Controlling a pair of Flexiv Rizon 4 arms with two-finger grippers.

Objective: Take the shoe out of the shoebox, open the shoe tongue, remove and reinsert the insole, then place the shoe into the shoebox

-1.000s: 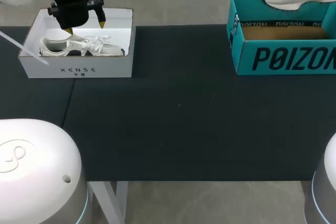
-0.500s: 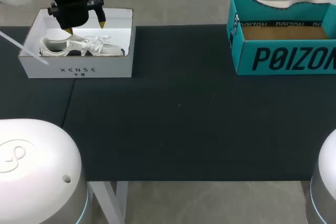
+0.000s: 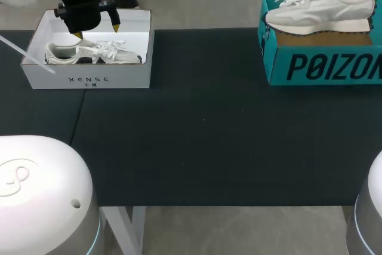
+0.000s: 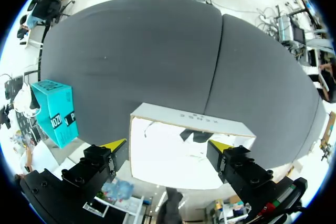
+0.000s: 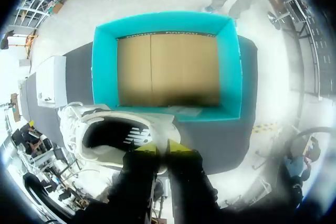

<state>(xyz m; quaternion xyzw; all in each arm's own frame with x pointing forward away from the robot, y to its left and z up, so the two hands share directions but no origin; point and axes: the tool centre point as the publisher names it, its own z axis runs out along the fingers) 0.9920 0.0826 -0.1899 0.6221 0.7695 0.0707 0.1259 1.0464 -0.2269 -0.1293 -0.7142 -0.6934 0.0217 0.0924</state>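
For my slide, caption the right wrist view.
Right gripper pinching the white shoe at its heel, beside the open teal shoebox.

Two shoeboxes, white shoebox (image 3: 89,79) and teal shoebox (image 3: 322,67); two shoes, boxed shoe (image 3: 89,54) and lifted shoe (image 3: 319,11).

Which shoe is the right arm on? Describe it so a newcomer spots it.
Go to the far right of the black table, where a teal shoebox stands open. The off-white sneaker is held up at its open top, pinched at the heel by the right gripper. Unlike it, the other sneaker lies inside the white shoebox at the far left.
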